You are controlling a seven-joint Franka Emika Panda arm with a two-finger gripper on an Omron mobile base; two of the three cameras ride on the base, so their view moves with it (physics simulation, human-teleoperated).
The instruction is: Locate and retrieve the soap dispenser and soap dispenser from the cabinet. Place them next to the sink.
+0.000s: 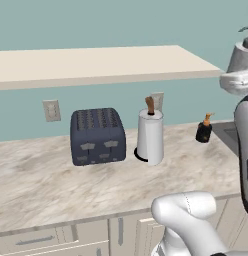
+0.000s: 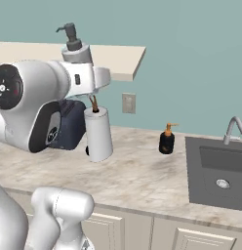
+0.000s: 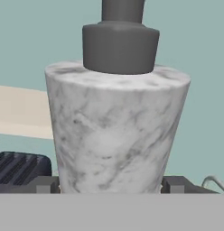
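The taller soap dispenser (image 3: 116, 131), a grey marbled cylinder with a dark pump, sits between my gripper's (image 3: 110, 185) dark fingertips (image 3: 175, 184), which are shut on its base. It hangs in the air off the right end of the cream shelf board, the cabinet (image 1: 96, 62), and appears as the dispenser (image 2: 76, 51) above the white hand, also at the upper right edge (image 1: 243, 52). The squat black soap dispenser (image 2: 167, 140) with an orange pump stands on the counter (image 1: 204, 129), just left of the sink (image 2: 220, 168) with its curved faucet (image 2: 233, 128).
A dark blue toaster (image 1: 97, 136) and a white paper-towel roll (image 1: 150, 135) stand on the marbled counter (image 1: 56, 175) under the shelf. A wall outlet (image 1: 51, 110) is behind them. Panelled drawers (image 1: 56, 240) run below the counter edge.
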